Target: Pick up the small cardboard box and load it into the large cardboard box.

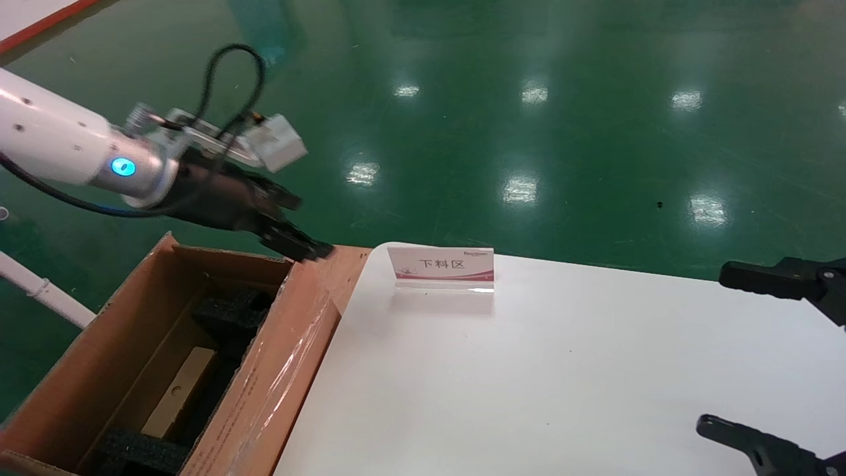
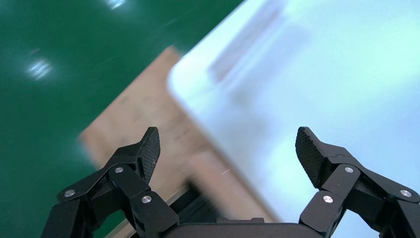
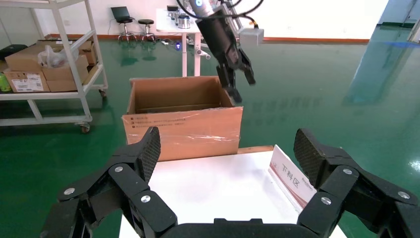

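The large cardboard box (image 1: 86,370) stands open on a wooden board at the white table's left end, with black foam (image 1: 231,311) inside and clear tape on its long flap (image 3: 183,126). The small cardboard box (image 1: 185,383), flat and brown with a round hole, lies inside it between the foam pieces. My left gripper (image 1: 314,227) hovers open and empty over the carton's far right corner; its wrist view shows the left gripper (image 2: 228,136) above the flap and table edge. My right gripper (image 1: 712,349) stays open and empty over the table's right side, and the right gripper (image 3: 227,135) faces the carton.
A red-and-white sign card (image 1: 441,268) stands at the far edge of the white table (image 1: 529,383). Green floor surrounds the table. A white pipe (image 1: 46,294) slants left of the carton. A shelf cart (image 3: 54,64) with boxes stands beyond it.
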